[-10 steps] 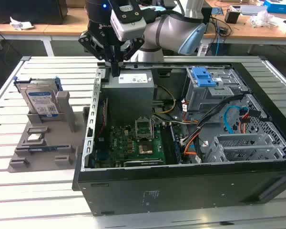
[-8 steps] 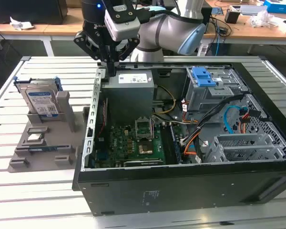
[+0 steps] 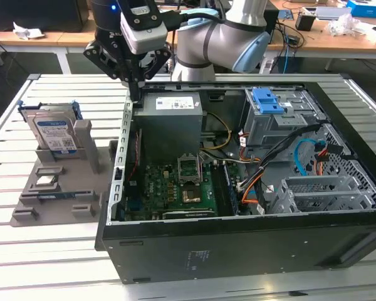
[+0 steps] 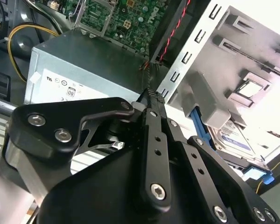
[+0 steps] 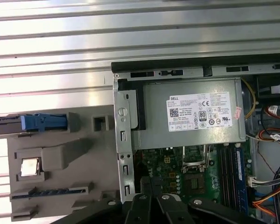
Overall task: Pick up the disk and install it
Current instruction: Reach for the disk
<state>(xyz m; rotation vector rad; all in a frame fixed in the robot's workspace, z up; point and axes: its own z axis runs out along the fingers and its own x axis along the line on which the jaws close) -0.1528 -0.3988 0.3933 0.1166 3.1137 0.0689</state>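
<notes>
Gripper [image 3: 136, 95] clenched on nothing above the computer case [image 3: 238, 251] wall. Disk [image 3: 53, 133] stands in the grey holder [image 3: 26, 215], its lower part hidden.

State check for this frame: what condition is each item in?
computer case: open, insides exposed.
disk: upright in the grey holder, not gripped.
gripper: shut, empty, by the case's corner.
power supply: seated inside the case.
processor chip: flat in the holder.
</notes>
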